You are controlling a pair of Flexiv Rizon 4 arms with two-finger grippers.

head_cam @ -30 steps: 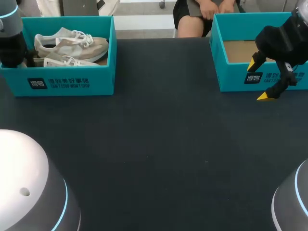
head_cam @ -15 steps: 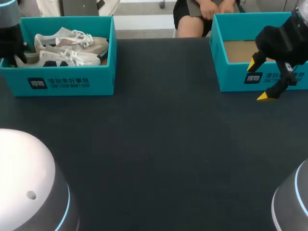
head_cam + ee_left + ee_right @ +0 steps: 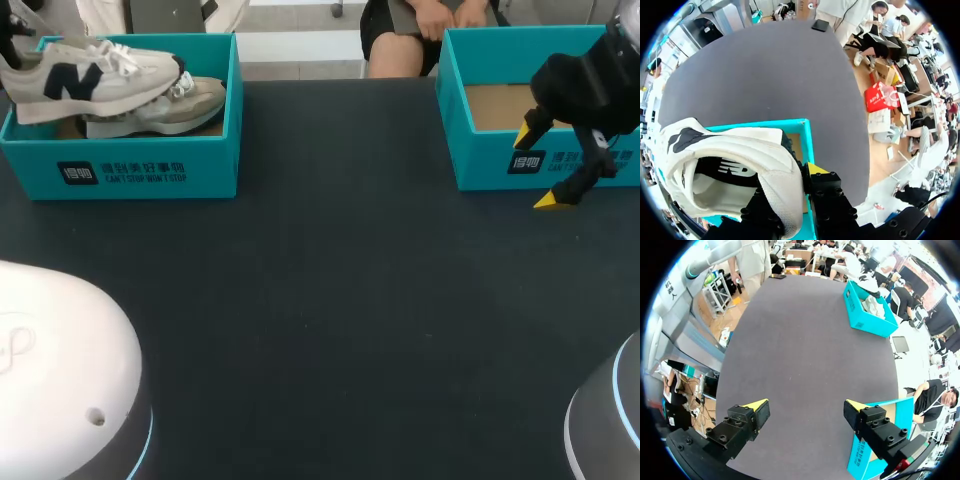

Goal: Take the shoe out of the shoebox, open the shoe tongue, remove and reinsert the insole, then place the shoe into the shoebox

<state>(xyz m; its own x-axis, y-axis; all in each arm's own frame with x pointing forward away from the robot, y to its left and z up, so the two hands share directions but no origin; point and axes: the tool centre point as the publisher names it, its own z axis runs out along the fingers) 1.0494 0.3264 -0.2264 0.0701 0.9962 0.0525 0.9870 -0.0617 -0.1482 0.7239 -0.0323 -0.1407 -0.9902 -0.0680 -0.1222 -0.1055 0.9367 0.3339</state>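
Note:
A white shoe with a navy logo (image 3: 90, 78) hangs tilted above the left teal shoebox (image 3: 140, 170), heel toward the view's left edge. In the left wrist view my left gripper (image 3: 787, 192) is shut on the heel collar of this shoe (image 3: 730, 160), one yellow fingertip (image 3: 815, 168) showing beside it. A second, beige shoe (image 3: 175, 108) lies in the box under it. My right gripper (image 3: 540, 168) stands open in front of the right teal shoebox (image 3: 500, 160), nothing between its fingers (image 3: 806, 407).
The right shoebox shows only a bare cardboard floor (image 3: 495, 105). Its near wall (image 3: 872, 440) is close beside my right gripper's finger. Dark table (image 3: 330, 320) stretches between the two boxes.
My left gripper closed on the white shoe's heel and lifted it up out of the left shoebox. The right arm has not moved.

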